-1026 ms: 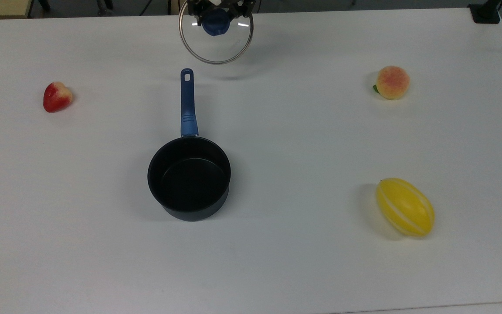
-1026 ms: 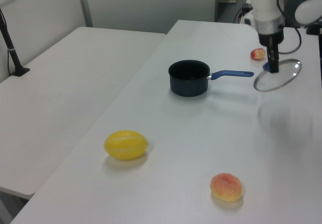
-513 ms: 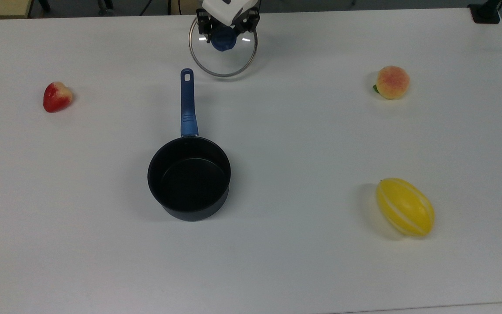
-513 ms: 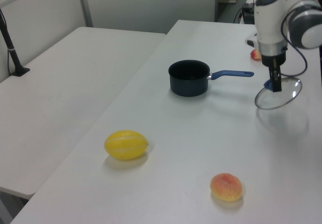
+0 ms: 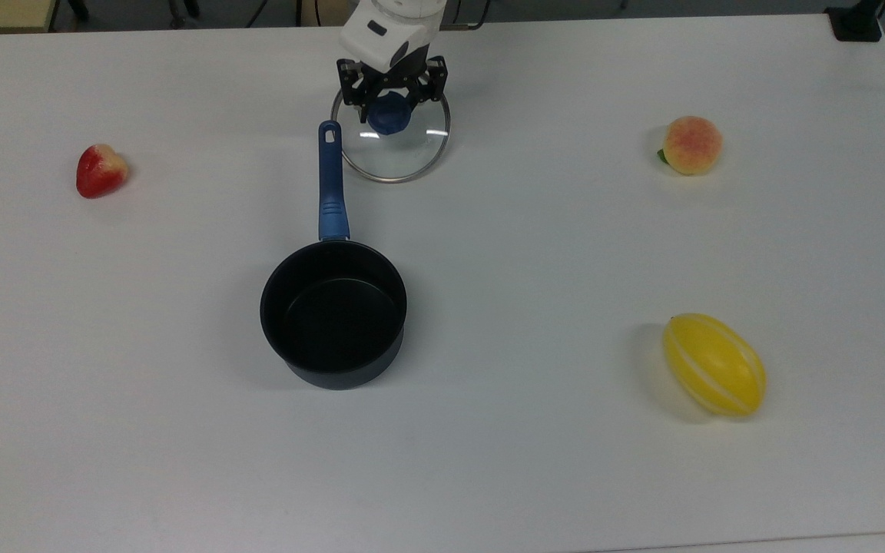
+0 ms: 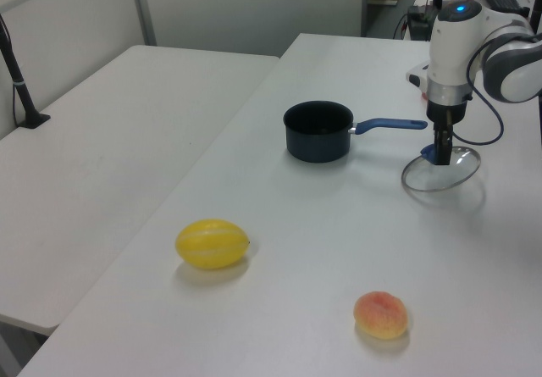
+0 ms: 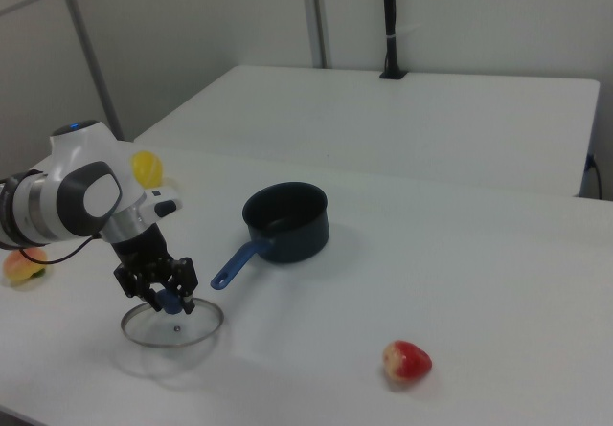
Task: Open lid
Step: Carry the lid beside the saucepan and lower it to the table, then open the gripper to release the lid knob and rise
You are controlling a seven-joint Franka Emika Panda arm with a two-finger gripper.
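1. The lid (image 5: 391,146) is almost down! Half a second ago it hung tilted in the air near the table's far edge; now it hangs tilted just above the white table (image 5: 535,253), just beside the tip of the pot handle (image 5: 329,180), on the top view's right of it.
2. The gripper (image 5: 391,98) sits right over the blue knob (image 5: 389,115), fingers either side, pinching it by the look of things — no release yet.
3. The pot (image 5: 333,313) stands open and empty, so the opening itself looks done; setting the lid down and letting go is what remains.
4. Around the table: a strawberry (image 5: 101,170) in the top view's left, a peach (image 5: 691,144) and a yellow melon (image 5: 714,364) on its right, all well apart.
5. A second white table (image 6: 110,131) stands alongside, plain wall panels (image 7: 479,14) behind.
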